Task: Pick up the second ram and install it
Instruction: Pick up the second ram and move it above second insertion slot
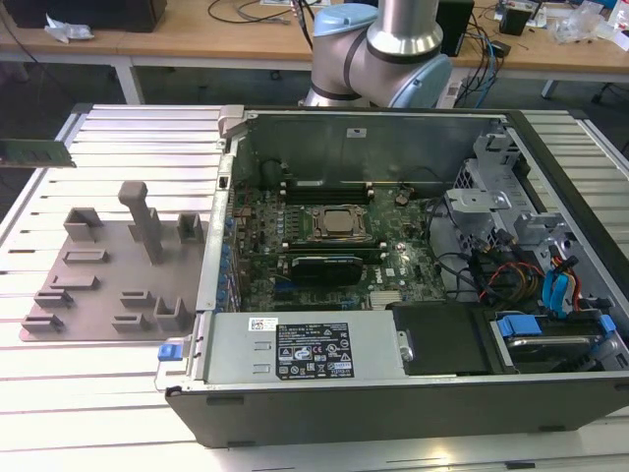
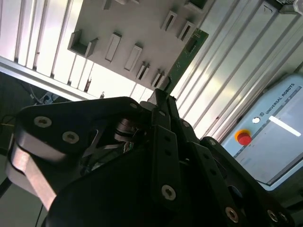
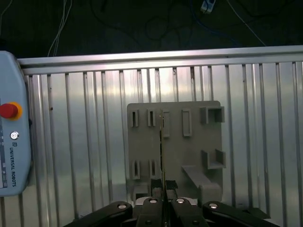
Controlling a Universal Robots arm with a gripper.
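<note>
Ribbed metal desk point(image 1: 108, 393) spreads below your tool point(image 2: 161, 97), clamped on the middle of the second ram point(image 2: 187, 54) above the grey holder tray point(image 3: 182, 142), on the exterior view's left.

Table: slatted aluminium top point(image 1: 108, 388) under everything, its ribs also visible in both wrist views.
Holder tray: grey plastic plate point(image 1: 98, 287) with upright slots and posts, lying flat on the table toward the exterior view's left, just beside the case; seen from above in the first wrist view point(image 3: 175, 146).
Computer case: dark tower point(image 1: 393, 418) lying on its side, lid off, at the exterior view's right.
Motherboard: green board point(image 1: 257, 231) on the case floor.
Processor socket: metal-framed square point(image 1: 339, 224) near the board's middle.
Power supply: silver box point(image 1: 305, 349) with a label, along the near wall.
Blue latch: small tab point(image 1: 172, 350) at the case's near left corner.
Cables: red, orange and blue leads point(image 1: 501, 275) at the right.
Desks: wooden tops point(image 1: 197, 34) far behind.
</note>
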